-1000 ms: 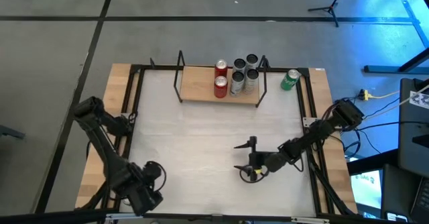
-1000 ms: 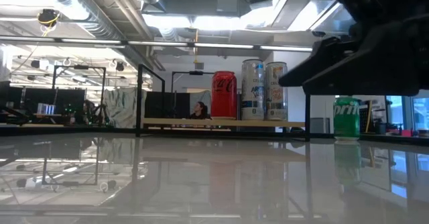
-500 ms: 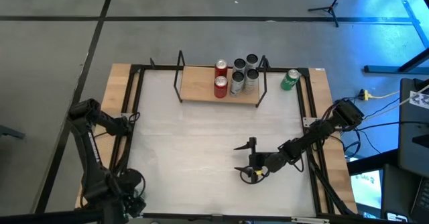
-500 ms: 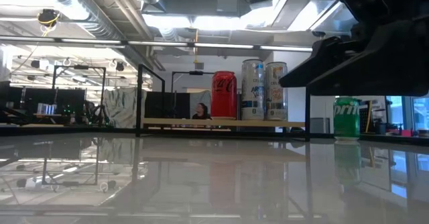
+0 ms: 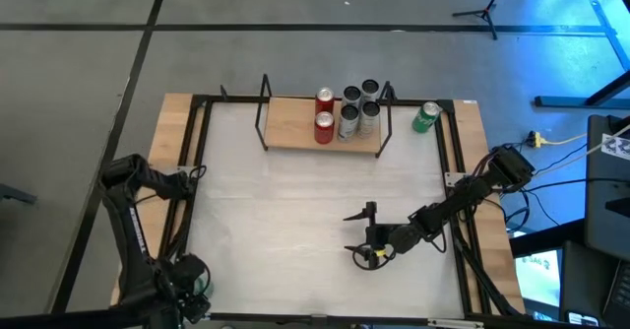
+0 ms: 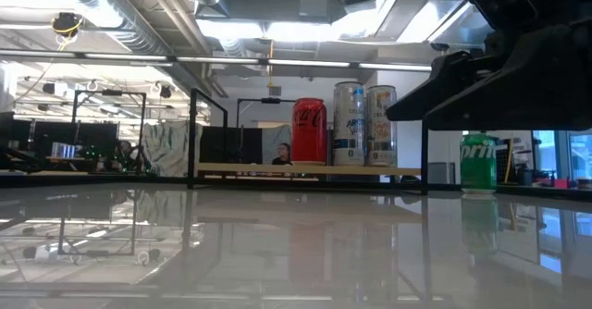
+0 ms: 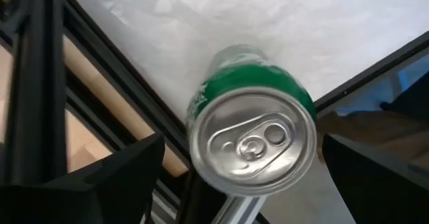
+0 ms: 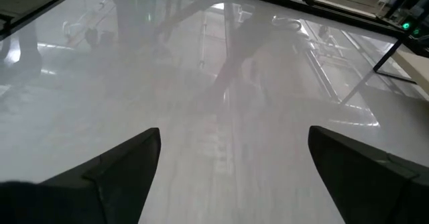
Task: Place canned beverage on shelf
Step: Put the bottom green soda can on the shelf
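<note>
The white table (image 5: 295,191) carries the shelf (image 5: 290,124) at its 12 o'clock edge, with two red cans (image 5: 324,112) and four silver cans (image 5: 359,107) upright on the board's 3 o'clock half. The left gripper (image 7: 242,143) hangs over the table's 7 o'clock corner, fingers (image 7: 120,174) spread wide either side of a green can (image 7: 251,143), a gap showing on each side. The right gripper (image 5: 366,232) sits low at 5 o'clock, released and holding nothing, and a second green can (image 5: 425,117) stands on the table just off the shelf's 3 o'clock end.
</note>
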Tool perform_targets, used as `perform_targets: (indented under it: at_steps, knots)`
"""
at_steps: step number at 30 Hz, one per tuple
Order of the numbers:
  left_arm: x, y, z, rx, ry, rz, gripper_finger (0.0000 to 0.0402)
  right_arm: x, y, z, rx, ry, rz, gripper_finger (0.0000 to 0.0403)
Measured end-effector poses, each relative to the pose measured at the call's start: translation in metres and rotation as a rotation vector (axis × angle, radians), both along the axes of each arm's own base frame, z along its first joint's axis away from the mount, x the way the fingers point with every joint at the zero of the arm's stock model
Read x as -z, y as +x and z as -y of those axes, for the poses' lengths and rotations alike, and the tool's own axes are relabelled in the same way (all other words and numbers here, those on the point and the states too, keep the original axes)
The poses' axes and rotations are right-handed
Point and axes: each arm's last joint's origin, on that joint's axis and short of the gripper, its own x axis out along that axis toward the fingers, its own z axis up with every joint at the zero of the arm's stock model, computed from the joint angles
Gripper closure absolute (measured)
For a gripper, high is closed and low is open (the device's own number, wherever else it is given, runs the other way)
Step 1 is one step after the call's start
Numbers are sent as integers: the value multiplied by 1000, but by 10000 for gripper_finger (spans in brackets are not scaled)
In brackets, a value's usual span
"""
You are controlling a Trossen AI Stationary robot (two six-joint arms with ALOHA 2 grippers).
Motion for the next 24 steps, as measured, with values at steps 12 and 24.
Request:
perform_targets:
  at_steps: [12, 24]
  knots:
    - [25, 8, 10, 52, 59, -28, 19, -1, 0, 0, -5, -20, 7, 26]
    - [24, 10, 7, 61, 72, -30, 125, -1, 0, 0, -3, -20, 11, 26]
